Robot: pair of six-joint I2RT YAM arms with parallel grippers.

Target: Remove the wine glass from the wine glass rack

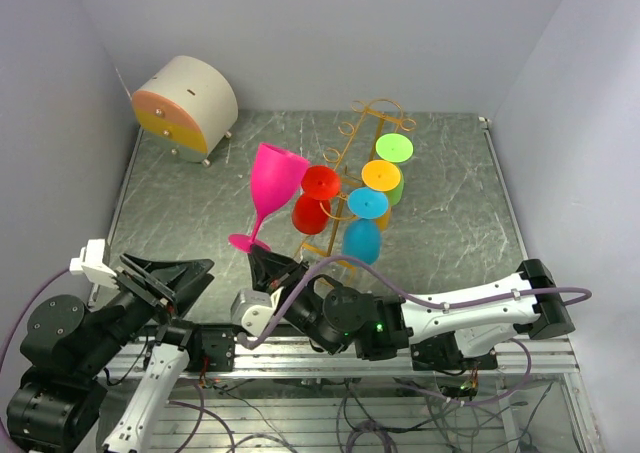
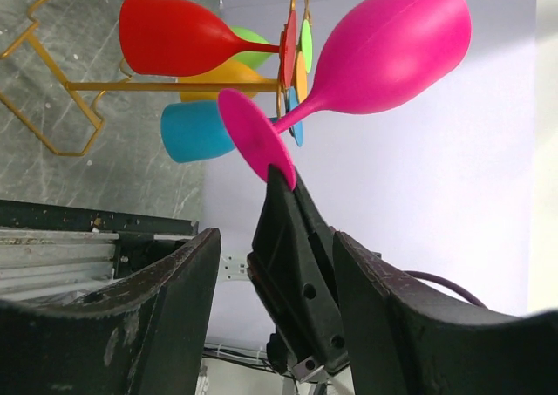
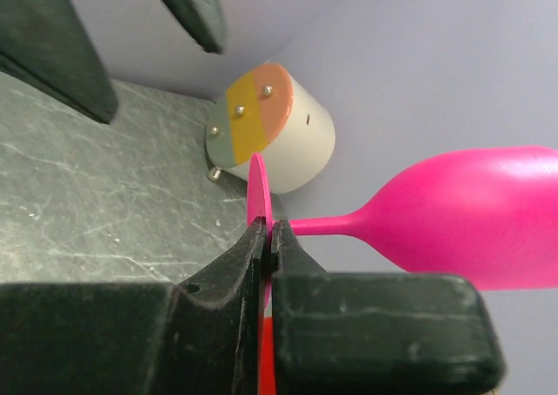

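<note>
Right gripper [image 1: 258, 253] is clamped tight on the rim of the foot of the pink wine glass [image 1: 275, 173]; the wrist view shows the thin disc pinched between both fingertips [image 3: 261, 238]. Left gripper [image 1: 165, 281] is spread wide and holds nothing, sitting near-left of the glass foot. The glass is up in the air above the right gripper, off the wine glass rack [image 1: 377, 103] and just left of it. It is tilted, bowl up and leaning right. Can't tell if the bowl touches the red glass [image 1: 320, 183]. The glass is opaque hot pink with a slim stem and round foot. Red, blue [image 1: 362, 238], orange and green glasses hang on the gold wire rack.
</note>
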